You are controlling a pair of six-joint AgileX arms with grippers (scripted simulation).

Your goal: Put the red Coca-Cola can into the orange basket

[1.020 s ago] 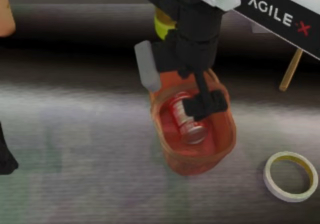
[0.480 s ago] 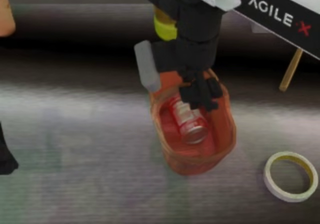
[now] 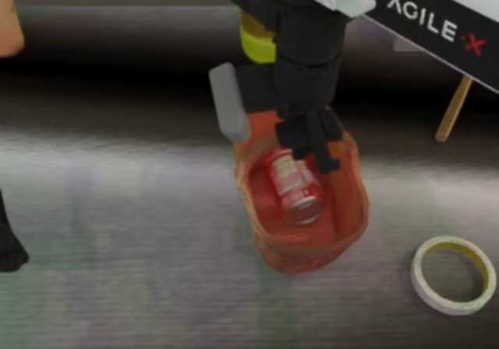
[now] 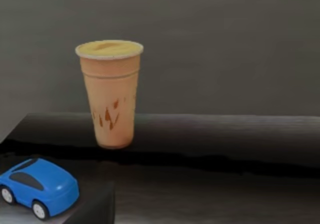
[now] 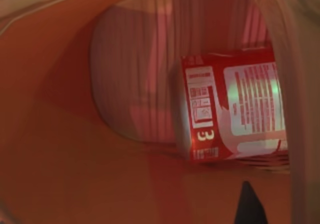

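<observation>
Top view: Coke can [image 3: 295, 184] lying in orange basket [image 3: 349, 232], just below right claw [image 3: 313, 142]; claw spread can't tell.

In the top view the black right arm covers the far rim of the oval orange-red plastic basket [image 3: 300, 244] and most of the gold cylinder with a yellow-green band [image 3: 256, 41]. Whether the right gripper [image 3: 313, 142] has its fingers parted cannot be told. The right wrist view's edge cuts off the small red drink can [image 5: 232, 106], and the left wrist view's edge crops the blue toy car [image 4: 37, 186].

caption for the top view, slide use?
Red Coca-Cola can lying on its side inside the orange basket, right gripper above the basket's far rim, released.
</observation>
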